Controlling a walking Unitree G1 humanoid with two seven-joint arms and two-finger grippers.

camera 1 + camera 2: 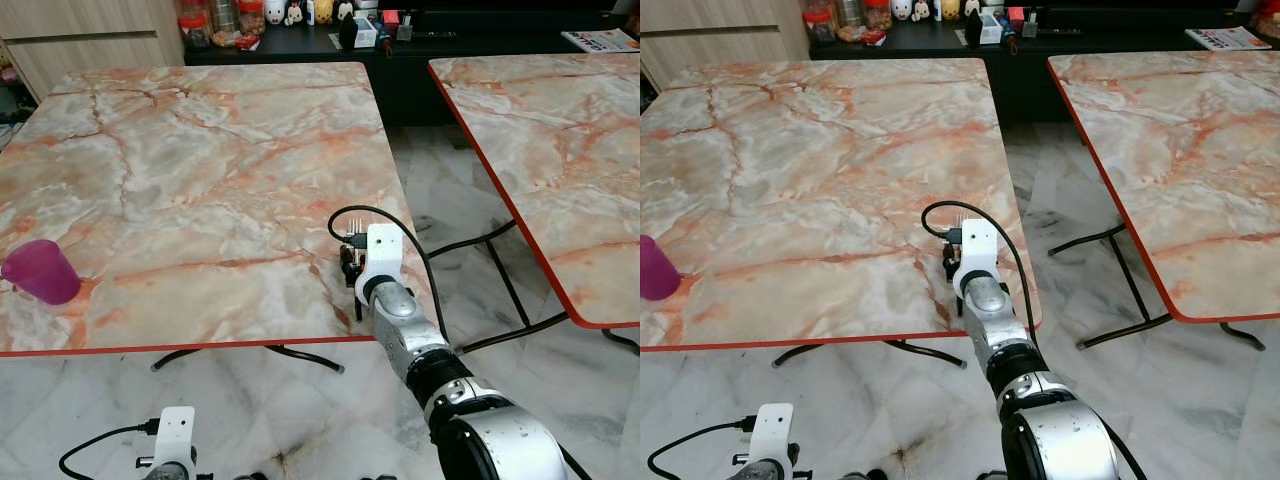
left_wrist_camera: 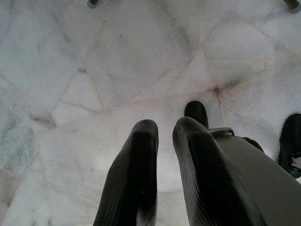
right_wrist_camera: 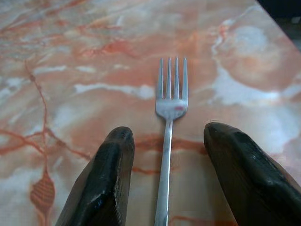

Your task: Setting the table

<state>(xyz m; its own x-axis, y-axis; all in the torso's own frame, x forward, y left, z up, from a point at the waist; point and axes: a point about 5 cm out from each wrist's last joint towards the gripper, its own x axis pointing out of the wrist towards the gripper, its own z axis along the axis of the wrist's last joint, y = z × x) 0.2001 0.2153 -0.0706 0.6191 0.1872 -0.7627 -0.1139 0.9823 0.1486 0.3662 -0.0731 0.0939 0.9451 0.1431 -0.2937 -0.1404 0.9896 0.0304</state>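
Task progress: early, by my reading. The near table (image 1: 200, 160) carries just two place-setting items, a pink cup (image 1: 40, 271) and a fork (image 3: 168, 141). No plate, knife or spoon on it; most of the setting appears left to do.

Done so far: fork lies flat on the marble top near the table's front right corner; cup stands near the front left edge, well apart from the fork.

Right gripper (image 3: 167, 188): fingers spread wide, one on each side of the fork handle, neither pad touching it as far as the wrist view shows. Nothing is held. The arm reaches forward over the table's front edge, wrist just above the top.

Fork relative to right gripper: between the two fingers, roughly centred, handle running back toward the wrist, tines pointing away toward the far side of the table. A small red mark sits at the base of the tines.

Left gripper (image 2: 162, 136): hangs low beside the body over the pale floor tiles, fingers close together with a narrow gap, holding nothing. Idle.

Second table (image 1: 560, 150): to the right across a floor gap; no place-setting items on the part in view.

Judgement: the fork looks placed; whether its spot is final I cannot tell.
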